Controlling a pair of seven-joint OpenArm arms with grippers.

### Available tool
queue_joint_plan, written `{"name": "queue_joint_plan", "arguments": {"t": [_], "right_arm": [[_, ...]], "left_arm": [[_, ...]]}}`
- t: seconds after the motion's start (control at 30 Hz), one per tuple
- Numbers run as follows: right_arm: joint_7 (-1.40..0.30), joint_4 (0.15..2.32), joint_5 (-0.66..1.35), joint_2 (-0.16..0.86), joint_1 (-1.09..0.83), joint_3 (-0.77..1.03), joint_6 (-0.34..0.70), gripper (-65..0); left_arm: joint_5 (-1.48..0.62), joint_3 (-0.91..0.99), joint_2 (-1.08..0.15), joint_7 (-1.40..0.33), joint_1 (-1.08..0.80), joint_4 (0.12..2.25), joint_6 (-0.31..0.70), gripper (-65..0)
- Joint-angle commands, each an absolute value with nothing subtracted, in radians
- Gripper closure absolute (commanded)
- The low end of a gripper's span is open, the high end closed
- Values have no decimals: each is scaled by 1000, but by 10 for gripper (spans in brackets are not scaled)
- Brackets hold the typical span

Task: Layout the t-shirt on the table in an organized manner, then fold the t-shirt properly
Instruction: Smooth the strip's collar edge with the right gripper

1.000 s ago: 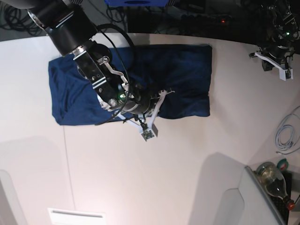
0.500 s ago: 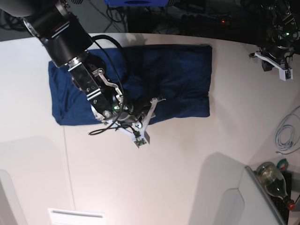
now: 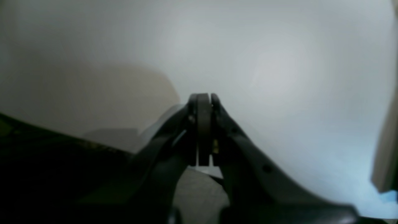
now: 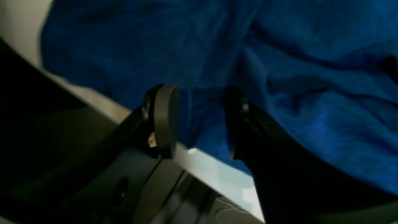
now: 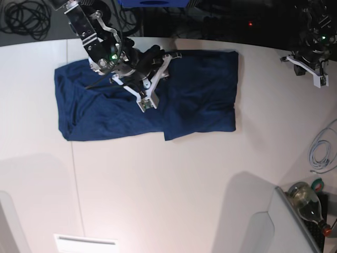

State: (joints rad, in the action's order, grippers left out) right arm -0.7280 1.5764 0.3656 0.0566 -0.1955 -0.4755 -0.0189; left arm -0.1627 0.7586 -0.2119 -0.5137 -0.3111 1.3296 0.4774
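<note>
t-shirt (image 5: 200,95): navy, folded rectangle, wrinkled | table (image 5: 174,190): white, shirt toward far edge

The t-shirt (image 5: 200,95) is plain dark navy blue with no print. The table (image 5: 174,190) is smooth white, crossed by one thin dark seam line.

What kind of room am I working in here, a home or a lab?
Most likely a robotics lab or test bench: a bare white table holding only the t-shirt, loose cables coiled behind its far edge, and electronics with a red indicator light in the dark background.
</note>
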Motion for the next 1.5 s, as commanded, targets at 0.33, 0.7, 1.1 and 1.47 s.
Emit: {"name": "queue_joint_plan", "arguments": {"t": [0.33,0.7,1.1,1.47], "right_arm": [[-708,1573,372,54,-236,-473,-19,-234],[-708,1578,374,53,-246,-538,-19,-224],[-713,1578,374,61,-260,-530,-19,-8],[-713,1675,374,88,-292,-506,-19,-8]], "left_arm": [[-174,765,-265,-492,-300,1334,475,0],[-174,765,-265,-492,-300,1333,475,0],[-174,765,-266,-492,-300,1333,475,0],[-174,765,-266,-492,-298,1333,475,0]]}}
